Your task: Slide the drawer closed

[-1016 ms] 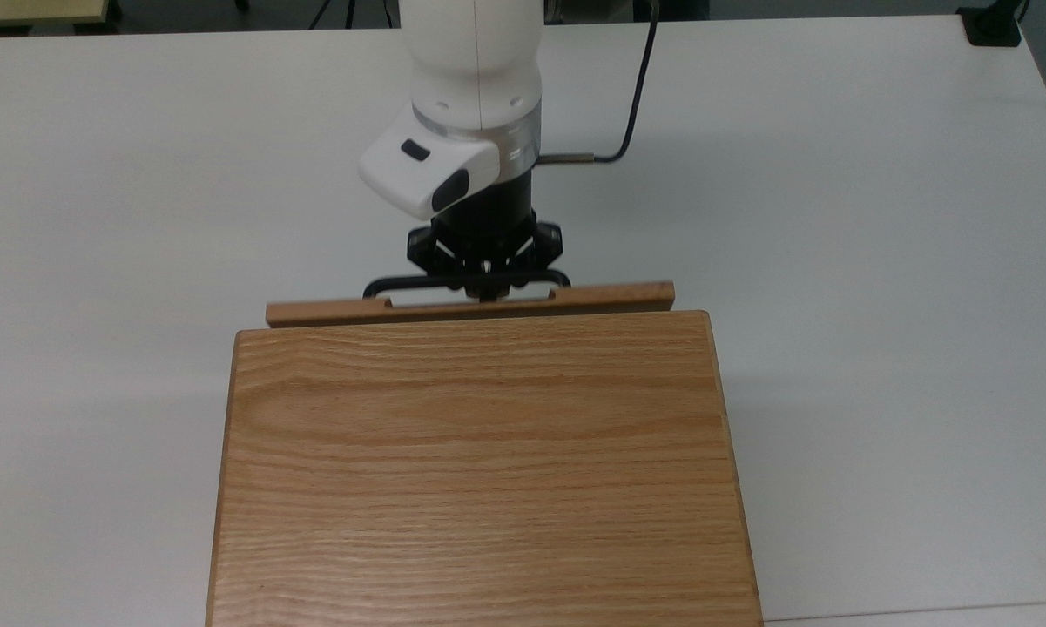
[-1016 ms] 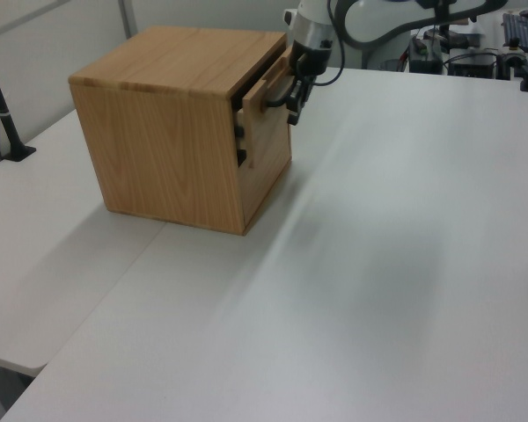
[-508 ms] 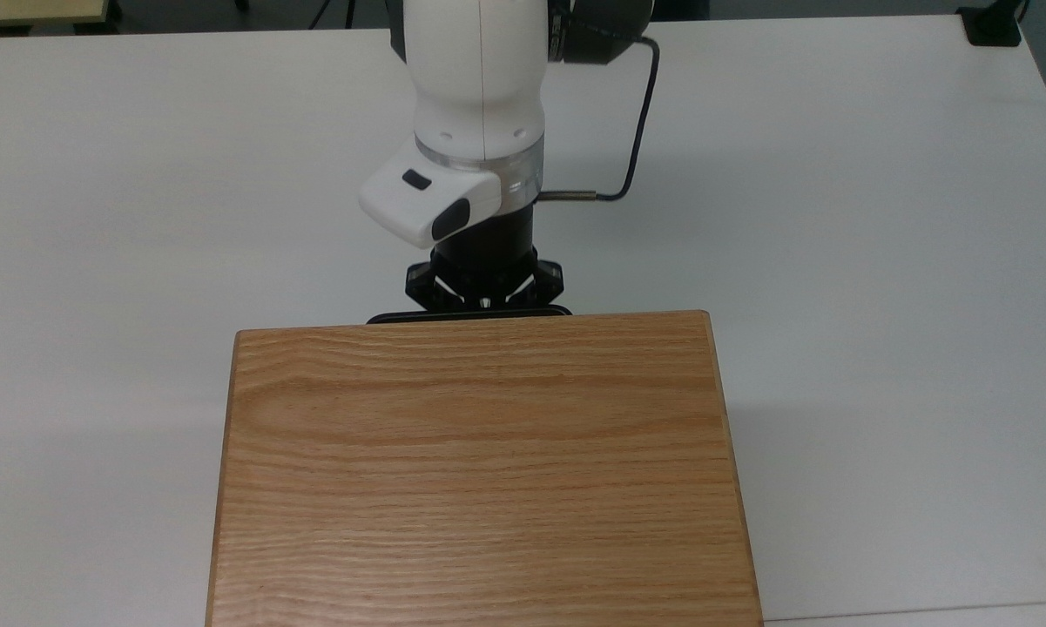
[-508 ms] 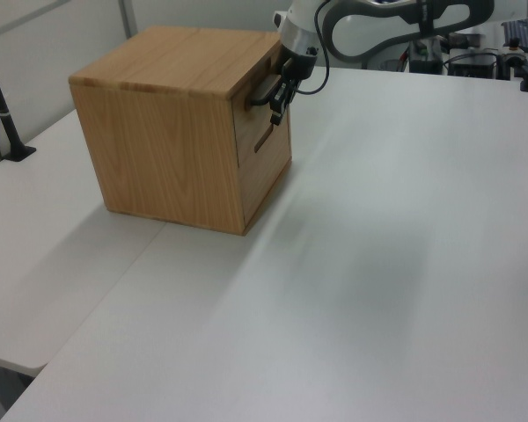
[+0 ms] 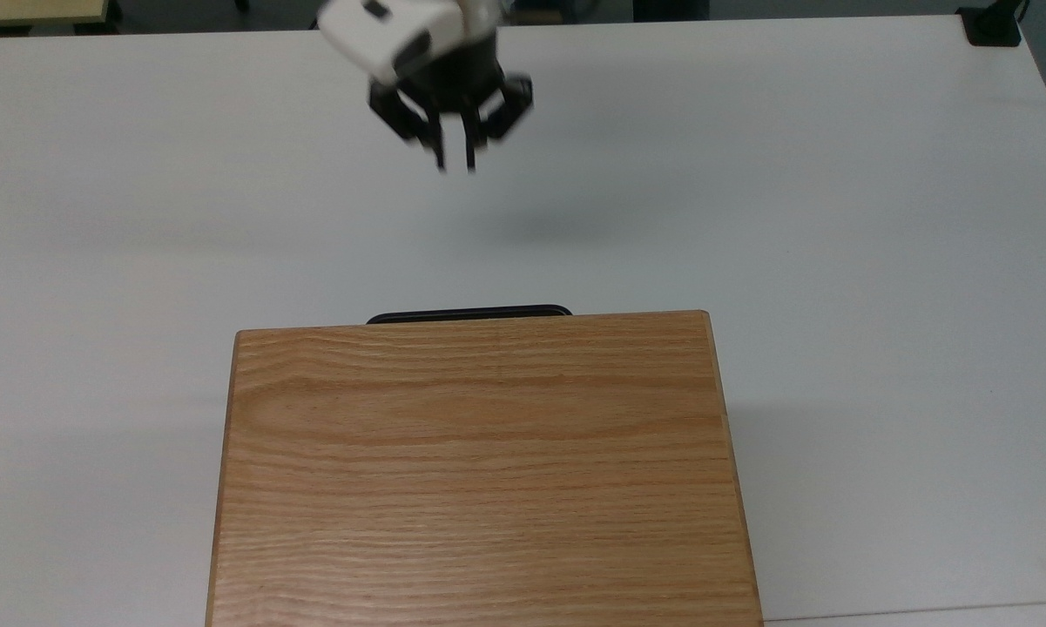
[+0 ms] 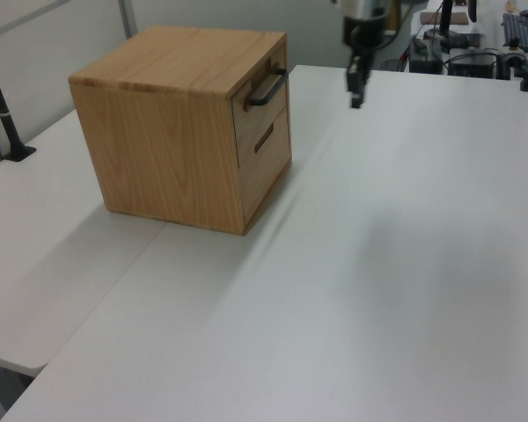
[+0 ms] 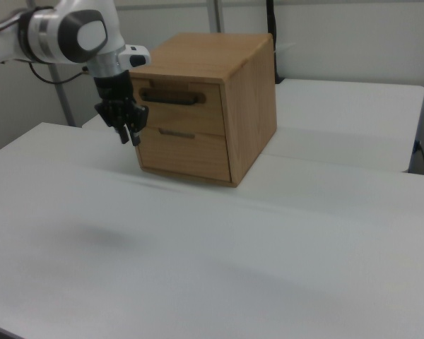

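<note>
**One drawer shut, end effector well clear of it**

One drawer (image 7: pixel 198 116) sits pushed home in the upper half of the oak cabinet (image 7: pixel 251 106). Its front lies flush with the cabinet's face, and its black bar handle (image 7: pixel 171 97) stands out from the panel. In the left view the drawer (image 6: pixel 268 110) shows no gap at its edges. A second drawer front (image 7: pixel 187 152) with a slot pull lies just below it.

The end effector (image 5: pixel 455 165) hangs above the white counter (image 5: pixel 836 218), well apart from the handle (image 5: pixel 469 313). Bare counter lies between them. Its fingers (image 5: pixel 442 157) point down with a narrow gap between them and hold nothing. In the left view the end effector (image 6: pixel 355 92) is to the right of the cabinet (image 6: pixel 158 149). In the right view it (image 7: pixel 131 138) stands in front of the cabinet's left front edge.

Open counter spreads on all sides of the cabinet, widest toward the left view's right (image 6: pixel 405 264). A seam runs where two counter tops meet.

In the top view the cabinet's top (image 5: pixel 479 470) covers the drawer, and the bottom edge of that picture cuts off the cabinet's near end. The arm is cut off at the top edge. A black post (image 6: pixel 0 97) stands at the left view's left.
</note>
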